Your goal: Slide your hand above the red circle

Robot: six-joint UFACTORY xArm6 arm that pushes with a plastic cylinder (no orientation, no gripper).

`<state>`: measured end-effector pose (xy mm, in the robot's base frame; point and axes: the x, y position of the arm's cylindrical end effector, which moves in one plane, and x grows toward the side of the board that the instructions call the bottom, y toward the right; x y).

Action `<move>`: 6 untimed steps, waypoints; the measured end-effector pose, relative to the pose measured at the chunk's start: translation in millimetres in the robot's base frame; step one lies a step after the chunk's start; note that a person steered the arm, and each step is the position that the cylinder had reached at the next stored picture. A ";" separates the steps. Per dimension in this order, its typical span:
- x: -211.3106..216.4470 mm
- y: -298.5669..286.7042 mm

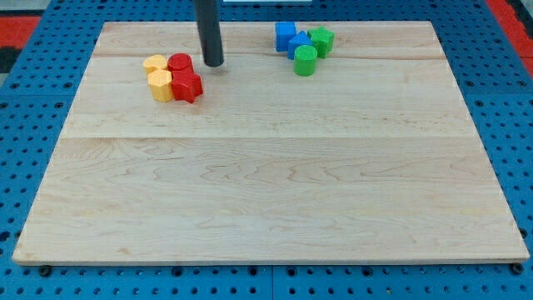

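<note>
The red circle stands near the view's top left on the wooden board. It touches a red star-like block just below it and two yellow blocks on its left. My tip is the lower end of a dark rod coming down from the view's top. It rests on the board just right of the red circle, a small gap apart, at about the same height in the view.
A second cluster sits at the view's top right of centre: two blue blocks, a green cylinder and a green block. A blue pegboard surface surrounds the board.
</note>
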<state>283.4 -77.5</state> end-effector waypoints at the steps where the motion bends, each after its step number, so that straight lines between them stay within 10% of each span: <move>1: -7.2 -1.5; 6: -22.9 -43.0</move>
<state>260.5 -120.5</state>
